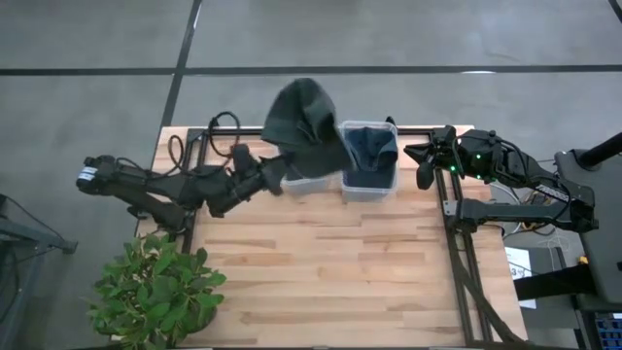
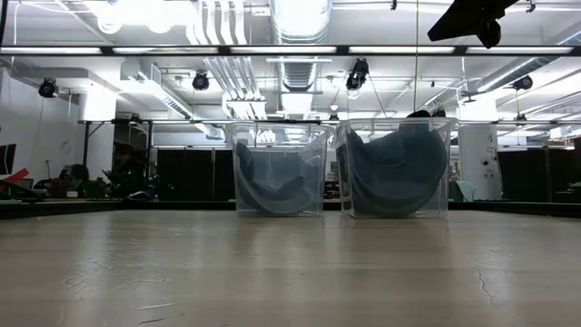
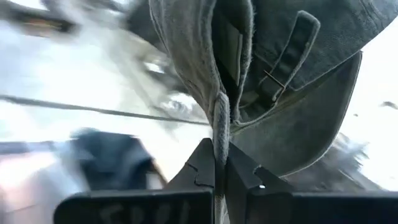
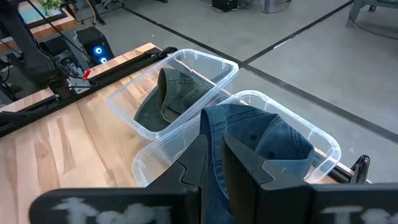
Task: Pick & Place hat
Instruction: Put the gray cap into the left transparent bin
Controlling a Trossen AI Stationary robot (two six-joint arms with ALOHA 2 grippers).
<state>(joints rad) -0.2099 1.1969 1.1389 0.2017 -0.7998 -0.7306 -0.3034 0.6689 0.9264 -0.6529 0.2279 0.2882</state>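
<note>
Left hand (image 1: 275, 175) is clamped on a dark grey hat (image 1: 303, 122), its fingers (image 3: 202, 168) pinched together on a fold of the cloth, and it holds the hat up in the air over the far edge of the worktop (image 1: 321, 262), above a clear plastic bin (image 1: 309, 181). From the right wrist view that bin (image 4: 171, 93) has a grey-green cap (image 4: 171, 93) lying in it, and the bin just beside it (image 4: 323, 146) holds a blue denim cap (image 4: 273, 143). Both bins stand side by side at the back of the worktop. Right hand (image 1: 425, 165) waits off at the right edge, near the second bin (image 1: 368, 160), with its fingers (image 4: 198, 155) close together and nothing between them. A potted plant (image 1: 155, 292) sits at the near left corner
</note>
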